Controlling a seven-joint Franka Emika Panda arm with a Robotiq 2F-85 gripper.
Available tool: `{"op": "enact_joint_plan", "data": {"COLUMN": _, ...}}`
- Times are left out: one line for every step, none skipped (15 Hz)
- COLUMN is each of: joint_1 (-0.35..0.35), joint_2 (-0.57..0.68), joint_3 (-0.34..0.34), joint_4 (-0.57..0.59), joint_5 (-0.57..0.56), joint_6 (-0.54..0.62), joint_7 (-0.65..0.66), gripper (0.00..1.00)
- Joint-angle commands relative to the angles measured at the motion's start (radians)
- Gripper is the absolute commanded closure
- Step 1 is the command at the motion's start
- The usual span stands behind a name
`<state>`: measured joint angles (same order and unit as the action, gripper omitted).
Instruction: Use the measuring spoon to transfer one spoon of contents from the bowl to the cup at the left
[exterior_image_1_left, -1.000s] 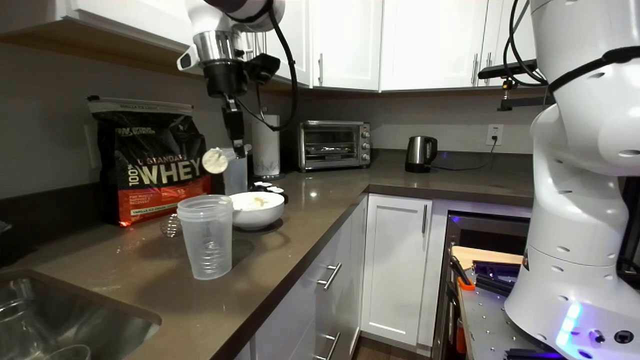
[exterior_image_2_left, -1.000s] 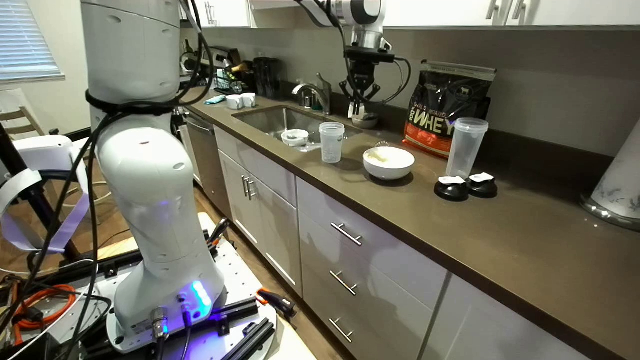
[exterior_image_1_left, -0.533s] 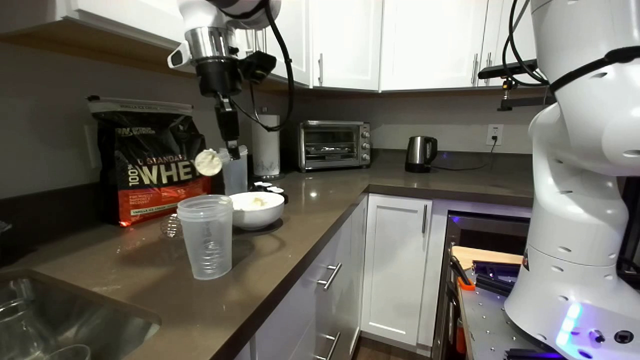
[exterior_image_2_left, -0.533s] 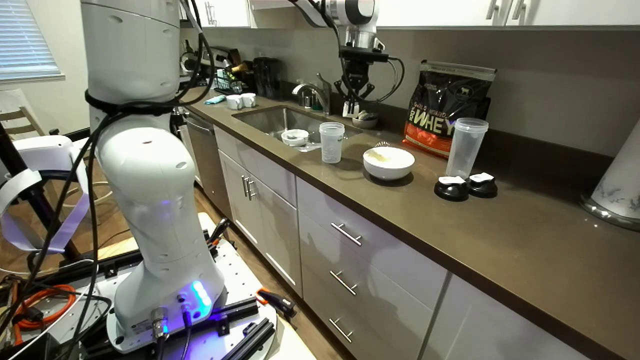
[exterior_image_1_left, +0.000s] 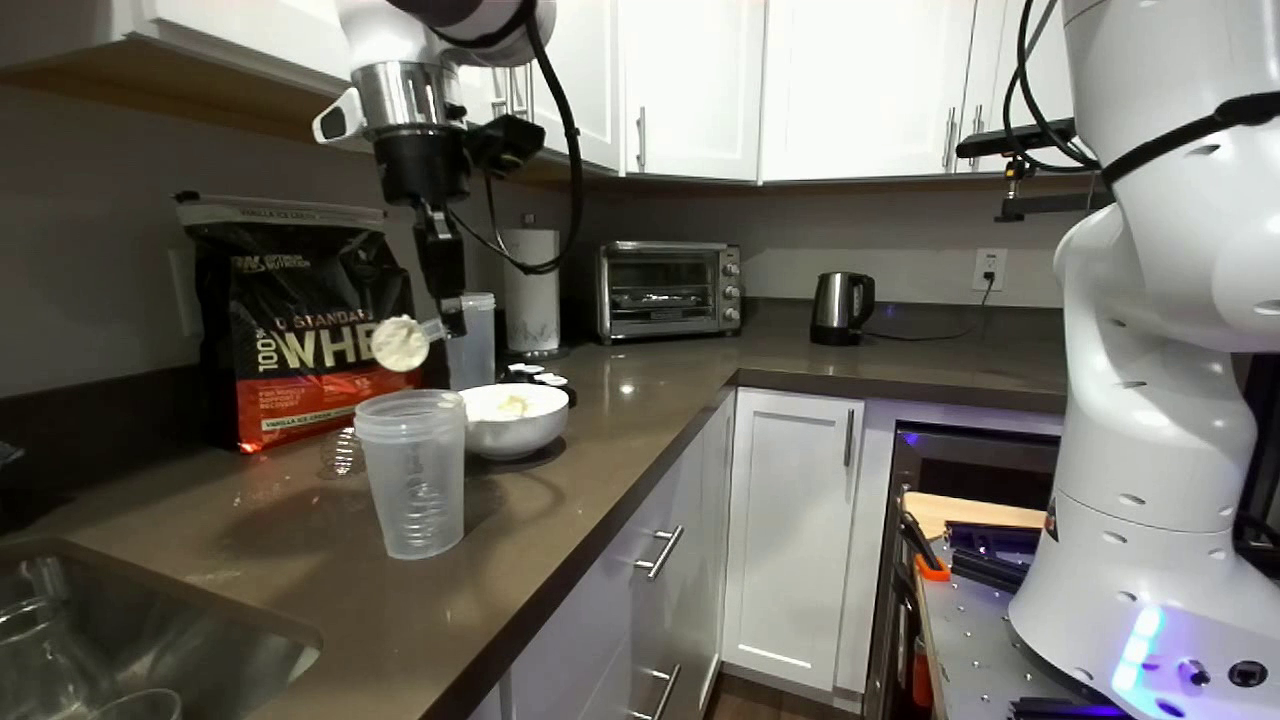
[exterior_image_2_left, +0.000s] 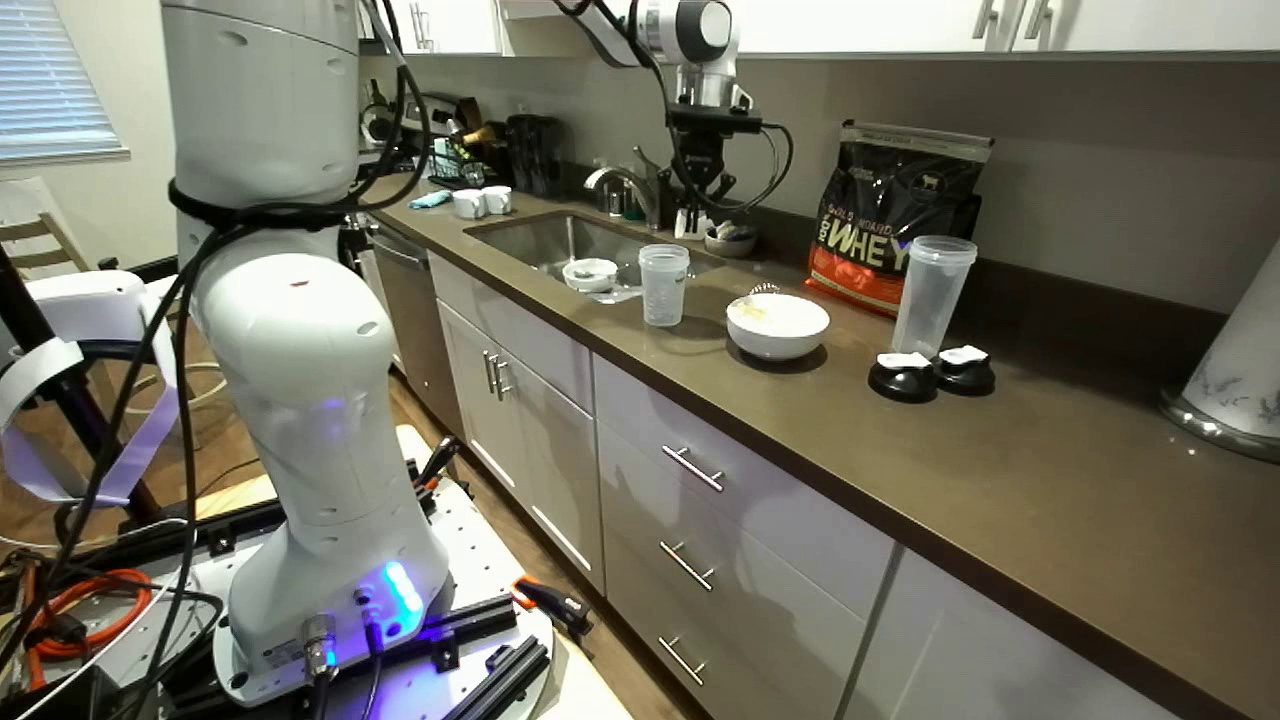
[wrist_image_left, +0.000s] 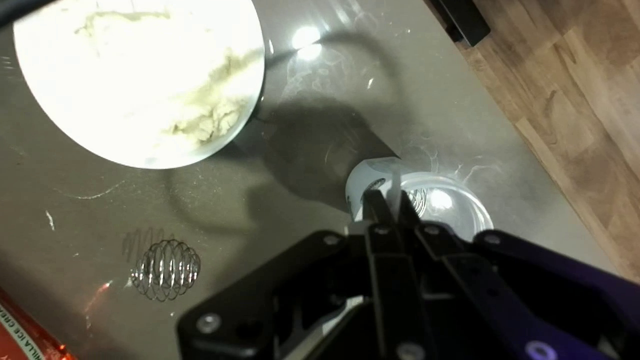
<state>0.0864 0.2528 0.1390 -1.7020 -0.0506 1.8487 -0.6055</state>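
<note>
My gripper (exterior_image_1_left: 452, 318) is shut on the handle of the measuring spoon (exterior_image_1_left: 400, 344), whose scoop is heaped with pale powder. It hangs above and behind the clear cup (exterior_image_1_left: 412, 480) in this exterior view, clearly apart from the rim. The cup (exterior_image_2_left: 663, 285) stands upright, left of the white bowl (exterior_image_2_left: 778, 332), with a wire coil visible inside. In the wrist view the fingertips (wrist_image_left: 391, 204) pinch the translucent handle over part of the cup (wrist_image_left: 457, 202); the scoop is hidden. The bowl holds more powder, the contents (wrist_image_left: 207, 122).
A black-and-red whey bag (exterior_image_1_left: 310, 330) stands by the wall. A wire whisk ball (wrist_image_left: 166, 270) lies near the bowl. Another tall cup (exterior_image_2_left: 932, 295) and two black lids (exterior_image_2_left: 903, 378) stand right of the bowl. The sink (exterior_image_2_left: 540, 235) lies left. Cabinets hang above.
In both exterior views my gripper has moved left with the loaded spoon, away from the bowl's side, and has dropped slightly in the last half second. The cup and bowl have not moved.
</note>
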Motion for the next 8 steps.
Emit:
{"op": "enact_joint_plan", "data": {"joint_1": 0.005, "joint_2": -0.038, "joint_3": 0.003, "joint_4": -0.055, "joint_5": -0.024, "joint_6": 0.043, "joint_7": 0.015, "gripper": 0.99}}
{"op": "enact_joint_plan", "data": {"joint_1": 0.007, "joint_2": -0.04, "joint_3": 0.003, "joint_4": -0.064, "joint_5": -0.027, "joint_6": 0.054, "joint_7": 0.016, "gripper": 0.99}}
{"op": "enact_joint_plan", "data": {"joint_1": 0.009, "joint_2": -0.043, "joint_3": 0.003, "joint_4": -0.072, "joint_5": -0.029, "joint_6": 0.063, "joint_7": 0.016, "gripper": 0.99}}
{"op": "enact_joint_plan", "data": {"joint_1": 0.011, "joint_2": -0.047, "joint_3": 0.003, "joint_4": -0.086, "joint_5": -0.037, "joint_6": 0.082, "joint_7": 0.019, "gripper": 0.99}}
{"op": "enact_joint_plan", "data": {"joint_1": 0.013, "joint_2": -0.051, "joint_3": 0.003, "joint_4": -0.097, "joint_5": -0.044, "joint_6": 0.098, "joint_7": 0.021, "gripper": 0.99}}
{"op": "enact_joint_plan", "data": {"joint_1": 0.015, "joint_2": -0.055, "joint_3": 0.003, "joint_4": -0.109, "joint_5": -0.051, "joint_6": 0.11, "joint_7": 0.022, "gripper": 0.99}}
{"op": "enact_joint_plan", "data": {"joint_1": 0.016, "joint_2": -0.06, "joint_3": 0.003, "joint_4": -0.121, "joint_5": -0.059, "joint_6": 0.123, "joint_7": 0.024, "gripper": 0.99}}
{"op": "enact_joint_plan", "data": {"joint_1": 0.018, "joint_2": -0.068, "joint_3": 0.003, "joint_4": -0.137, "joint_5": -0.07, "joint_6": 0.142, "joint_7": 0.028, "gripper": 0.99}}
